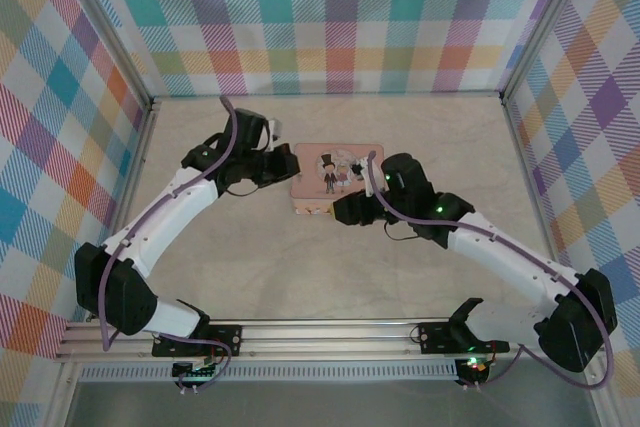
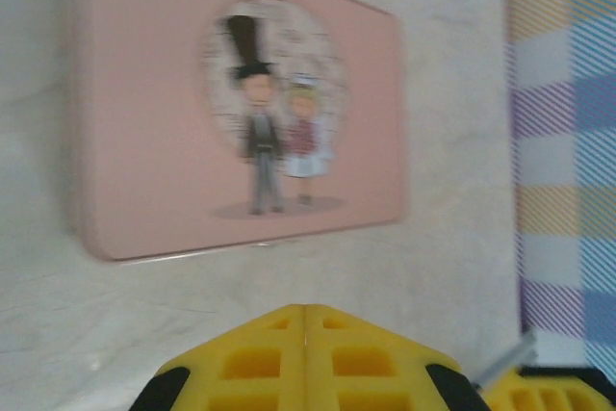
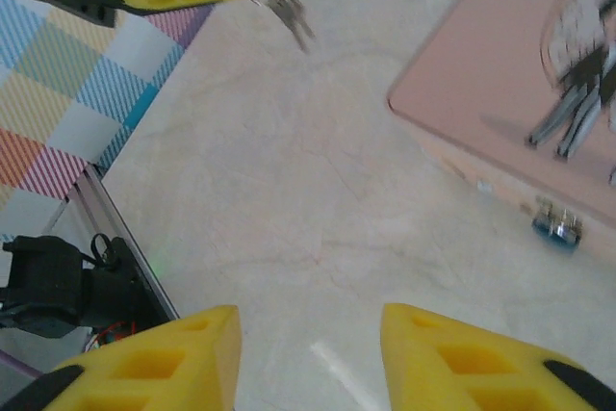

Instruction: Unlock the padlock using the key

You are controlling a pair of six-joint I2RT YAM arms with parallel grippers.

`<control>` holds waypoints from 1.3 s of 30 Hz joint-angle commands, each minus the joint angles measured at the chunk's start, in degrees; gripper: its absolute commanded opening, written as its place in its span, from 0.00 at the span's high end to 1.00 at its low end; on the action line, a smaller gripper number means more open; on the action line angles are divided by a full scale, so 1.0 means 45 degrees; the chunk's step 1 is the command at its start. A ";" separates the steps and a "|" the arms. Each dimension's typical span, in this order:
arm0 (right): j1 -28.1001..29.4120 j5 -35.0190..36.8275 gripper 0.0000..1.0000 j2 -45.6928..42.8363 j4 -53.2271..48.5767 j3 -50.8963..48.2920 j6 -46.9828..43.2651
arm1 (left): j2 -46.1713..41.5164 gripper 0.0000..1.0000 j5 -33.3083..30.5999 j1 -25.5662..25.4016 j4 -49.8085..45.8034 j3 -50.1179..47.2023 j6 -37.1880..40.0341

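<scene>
At worktop point(image 1: 330, 277) centre, closed pink tin point(image 1: 335, 175), contents hidden; padlock point(image 3: 556, 230) at its 6 o'clock wall. Left gripper point(image 2: 306, 320), at 9 o'clock, pinches dangling key point(image 3: 289, 14); right gripper point(image 3: 308, 358) open.

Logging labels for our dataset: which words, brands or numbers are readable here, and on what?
None readable.
The pink tin bears only a cartoon couple; the pattern behind them is blurred.
The padlock and the key are too small and blurred for markings.
</scene>
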 commanded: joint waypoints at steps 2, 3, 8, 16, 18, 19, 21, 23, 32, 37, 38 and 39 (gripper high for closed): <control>0.0071 -0.0418 0.59 -0.0148 -0.0449 0.1053 -0.1245 | 0.0303 1.00 0.1716 -0.0663 -0.0857 0.1173 0.0482; 0.0071 -0.0379 0.59 -0.0167 -0.0507 0.1151 -0.1384 | 0.0350 1.00 0.1919 -0.0764 -0.0877 0.1346 0.0445; 0.0071 -0.0382 0.50 -0.0371 -0.0891 0.1710 -0.2001 | 0.0488 1.00 0.2438 -0.1249 -0.1324 0.2287 0.0536; 0.0051 -0.0122 0.53 -0.0360 -0.1452 0.2346 -0.2617 | 0.0799 1.00 0.3108 -0.1885 -0.1659 0.3199 0.0628; 0.0051 0.0005 0.53 -0.0405 -0.1498 0.2453 -0.2668 | 0.0888 1.00 0.3132 -0.1964 -0.1715 0.3316 0.0615; 0.0051 0.0034 0.53 -0.0412 -0.1539 0.2514 -0.2738 | 0.0933 1.00 0.3184 -0.2003 -0.1718 0.3372 0.0594; 0.0050 0.0140 0.54 -0.0416 -0.1625 0.2619 -0.2824 | 0.1007 1.00 0.3229 -0.2064 -0.1736 0.3470 0.0594; 0.0051 0.0317 0.56 -0.0431 -0.1739 0.2718 -0.2916 | 0.1074 1.00 0.3249 -0.2115 -0.1776 0.3551 0.0629; 0.0051 0.0807 0.62 -0.0451 -0.2201 0.3033 -0.3254 | 0.1222 1.00 0.3251 -0.2191 -0.1835 0.3652 0.0655; 0.0051 0.0935 0.66 -0.0374 -0.2329 0.3181 -0.3398 | 0.1309 1.00 0.3325 -0.2222 -0.1827 0.3747 0.0663; 0.0051 0.0952 0.67 -0.0354 -0.2359 0.3227 -0.3444 | 0.1327 1.00 0.3328 -0.2223 -0.1835 0.3769 0.0663; 0.0041 0.0969 0.68 -0.0319 -0.2388 0.3279 -0.3471 | 0.1329 1.00 0.3335 -0.2240 -0.1834 0.3788 0.0663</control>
